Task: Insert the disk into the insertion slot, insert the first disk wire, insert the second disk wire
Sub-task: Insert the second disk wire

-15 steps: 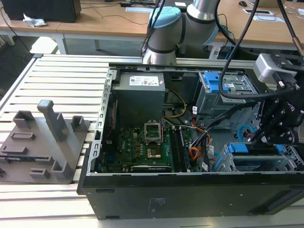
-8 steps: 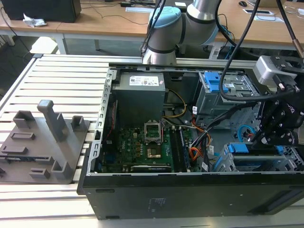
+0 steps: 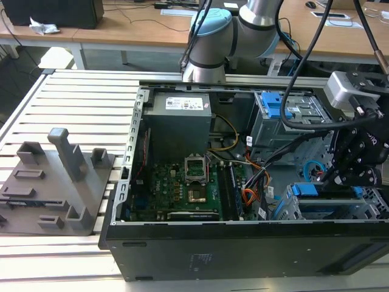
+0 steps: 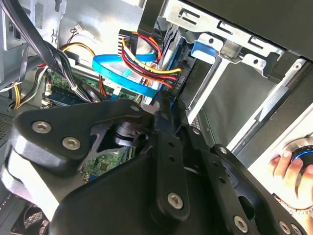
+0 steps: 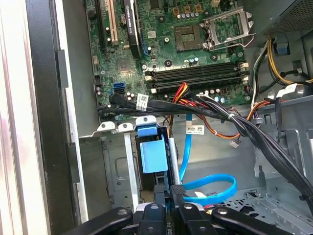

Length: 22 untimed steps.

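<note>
The disk (image 3: 317,190), framed in blue, sits inside the insertion slot (image 3: 333,210), the low grey perforated cage at the case's front on the exterior view's right. My gripper (image 3: 331,176) hangs just above its rear edge. In the first wrist view the gripper (image 5: 171,198) is shut on the black plug of the second disk wire (image 5: 211,187), a light-blue flat cable curled in a loop beside the cage. The second wrist view has the same cable (image 4: 120,73) ending at the fingertips (image 4: 161,100). A thin red lead, the first disk wire (image 4: 146,59), runs among yellow and black ones to a plug at the disk's edge.
Thick black cables (image 5: 244,128) cross over the motherboard (image 5: 195,44) near the cage. A taller grey bay with a blue latch (image 3: 275,106) stands behind. A grey fixture block (image 3: 58,182) rests outside the case. A person's hand (image 4: 288,164) rests on a round knob.
</note>
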### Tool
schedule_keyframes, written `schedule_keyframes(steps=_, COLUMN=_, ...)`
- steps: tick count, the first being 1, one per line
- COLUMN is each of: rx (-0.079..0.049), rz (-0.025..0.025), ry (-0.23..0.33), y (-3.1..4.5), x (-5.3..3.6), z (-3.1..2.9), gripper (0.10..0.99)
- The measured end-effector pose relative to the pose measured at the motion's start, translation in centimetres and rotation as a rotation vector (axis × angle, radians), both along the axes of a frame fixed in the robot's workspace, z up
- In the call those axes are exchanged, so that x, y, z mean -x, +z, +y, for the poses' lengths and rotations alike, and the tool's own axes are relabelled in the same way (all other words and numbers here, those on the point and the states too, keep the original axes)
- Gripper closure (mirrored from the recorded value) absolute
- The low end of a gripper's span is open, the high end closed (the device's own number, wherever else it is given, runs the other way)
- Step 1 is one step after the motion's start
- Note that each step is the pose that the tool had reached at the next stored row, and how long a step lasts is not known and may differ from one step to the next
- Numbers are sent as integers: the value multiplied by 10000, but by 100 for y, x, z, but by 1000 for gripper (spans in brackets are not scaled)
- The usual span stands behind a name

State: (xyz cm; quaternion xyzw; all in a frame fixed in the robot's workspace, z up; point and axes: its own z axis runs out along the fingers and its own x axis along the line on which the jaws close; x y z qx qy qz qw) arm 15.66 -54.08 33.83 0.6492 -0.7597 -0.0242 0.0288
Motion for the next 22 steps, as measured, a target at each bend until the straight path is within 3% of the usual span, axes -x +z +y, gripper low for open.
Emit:
schedule_keyframes(steps=1, rx=1, rz=0, ry=0, y=0, x=0, z=0, gripper=843)
schedule_keyframes(steps=5, rx=-4, rz=1, ry=0, y=24, x=0, z=1, gripper=843)
schedule_keyframes(steps=7, rx=2, rz=1, ry=1, y=109, x=0, z=0, gripper=843)
schedule_keyframes(steps=9, rx=1, rz=1, ry=0, y=247, x=0, z=1, gripper=843)
schedule_keyframes(steps=12, rx=1, rz=0, ry=-1, y=337, x=1, z=17, gripper=843)
schedule_keyframes(steps=13, rx=2, rz=0, ry=0, y=361, x=0, z=23, gripper=859)
schedule_keyframes(steps=15, rx=2, rz=0, ry=0, y=413, x=0, z=32, gripper=980)
schedule_keyframes(steps=16, rx=1, rz=0, ry=0, y=446, x=0, z=35, gripper=980)
schedule_keyframes(steps=22, rx=0, rz=0, ry=0, y=452, x=0, z=35, gripper=980)
